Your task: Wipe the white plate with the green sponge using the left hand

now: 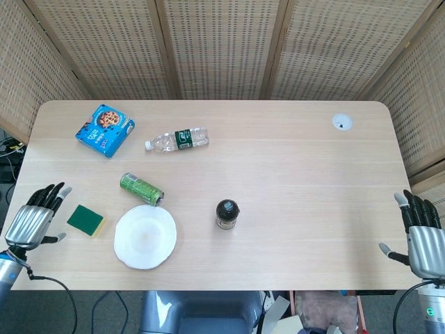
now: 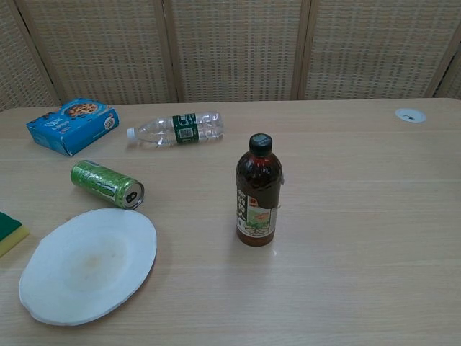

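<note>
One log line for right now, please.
left hand: open, beside sponge, not touching | plate: unwiped | right hand: open, idle

The pale wooden table (image 1: 292, 174) carried a round white plate (image 1: 144, 236), green sponge (image 1: 86, 220), toppled green can (image 1: 141, 188), upright brown bottle (image 2: 258, 191), clear plastic bottle (image 1: 177, 139) on its side, and blue cookie box (image 1: 105, 130).

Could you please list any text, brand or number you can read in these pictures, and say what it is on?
No text is legible.
Blue box: print blurred.
Clear bottle: green label too small to read.
Dark bottle: label characters too blurred.
Green can: markings unreadable.
</note>
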Robot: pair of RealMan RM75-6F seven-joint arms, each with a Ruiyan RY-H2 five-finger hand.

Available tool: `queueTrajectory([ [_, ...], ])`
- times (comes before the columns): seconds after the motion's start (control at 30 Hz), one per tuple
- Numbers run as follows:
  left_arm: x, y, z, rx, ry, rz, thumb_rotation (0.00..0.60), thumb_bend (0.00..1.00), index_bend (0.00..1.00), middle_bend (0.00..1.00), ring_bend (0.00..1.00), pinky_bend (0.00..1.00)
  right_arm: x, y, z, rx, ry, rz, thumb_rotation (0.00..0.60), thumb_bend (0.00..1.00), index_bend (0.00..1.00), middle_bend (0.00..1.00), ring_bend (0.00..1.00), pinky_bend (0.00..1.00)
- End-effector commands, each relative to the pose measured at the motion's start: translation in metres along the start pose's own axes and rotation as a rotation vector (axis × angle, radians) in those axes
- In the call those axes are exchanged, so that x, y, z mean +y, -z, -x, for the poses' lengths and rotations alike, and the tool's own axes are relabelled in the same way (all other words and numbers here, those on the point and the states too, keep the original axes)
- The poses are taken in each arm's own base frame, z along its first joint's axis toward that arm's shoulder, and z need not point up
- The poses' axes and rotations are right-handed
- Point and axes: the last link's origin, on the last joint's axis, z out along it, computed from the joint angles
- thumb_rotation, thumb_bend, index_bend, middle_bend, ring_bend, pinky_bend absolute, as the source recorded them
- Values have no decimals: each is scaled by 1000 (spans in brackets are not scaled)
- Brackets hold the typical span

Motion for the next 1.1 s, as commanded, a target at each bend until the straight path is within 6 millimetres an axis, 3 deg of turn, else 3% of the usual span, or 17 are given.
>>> queueTrajectory([
  [0.03, 7, -27, 22, -96, -38, 78, 600, 0, 0, 27, 0, 113, 1, -1, 2, -6, 5, 7, 600, 0, 0, 0, 0, 0],
  [0.3, 16, -43, 36, -161, -79, 120, 600, 0, 51, 60, 0, 140, 1, -3, 4, -27, 10, 20, 600, 0, 0, 0, 0, 0],
  [0.9, 26, -56, 53, -219, -109, 101, 600, 4, 253, 166, 49, 227, 1, -4, 2, -43, -13, 14, 600, 0, 0, 0, 0, 0],
  [1.1, 32, -60, 50, -158, -116, 109, 600, 78, 458, 359, 208, 372, 2, -5, 1, -45, -28, 9, 600, 0, 0, 0, 0, 0],
])
